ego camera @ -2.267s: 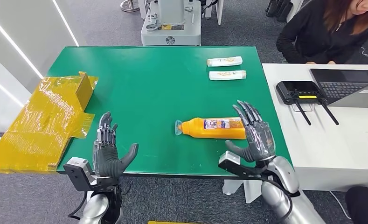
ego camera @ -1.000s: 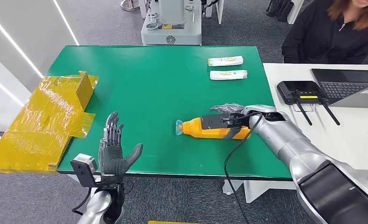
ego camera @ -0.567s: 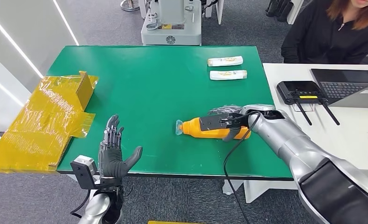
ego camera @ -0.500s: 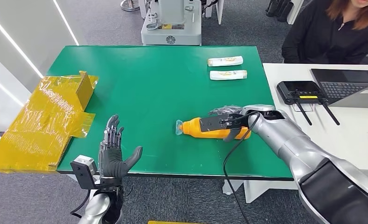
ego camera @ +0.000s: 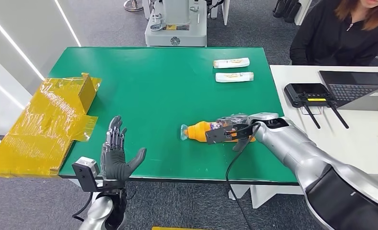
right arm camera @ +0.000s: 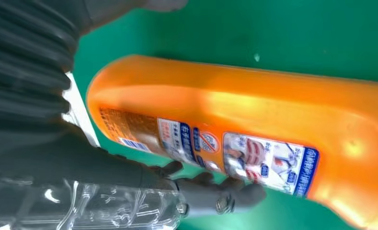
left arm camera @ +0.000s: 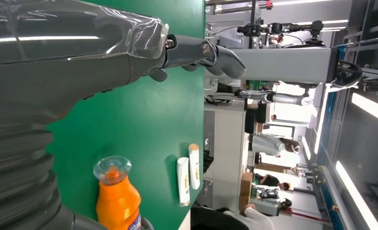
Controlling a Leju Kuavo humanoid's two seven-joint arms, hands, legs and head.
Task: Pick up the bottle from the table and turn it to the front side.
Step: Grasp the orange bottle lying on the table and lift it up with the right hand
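While our right hand [ego camera: 231, 130] openly straddles the orange bottle [ego camera: 201, 130] lying near the table's [ego camera: 153, 86] right front edge, our left hand [ego camera: 114, 155] hangs open — fingers spread. From the left wrist, the bottle's cap [left arm camera: 112, 168] points our way. From the right wrist, open fingers [right arm camera: 211, 191] flank the label [right arm camera: 254, 160] — a slick, rounded body that we judge could slip mid-turn.

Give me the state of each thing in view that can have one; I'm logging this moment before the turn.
orange bottle: on its side, not gripped by the right hand, clear cap on, pointing toward the robot's left.
right hand: fingers open alongside the bottle's body.
left hand: holds nothing, fingers apart, pointing up at the table's near edge.
two white tubes: lying flat, side by side.
laptop: lid open.
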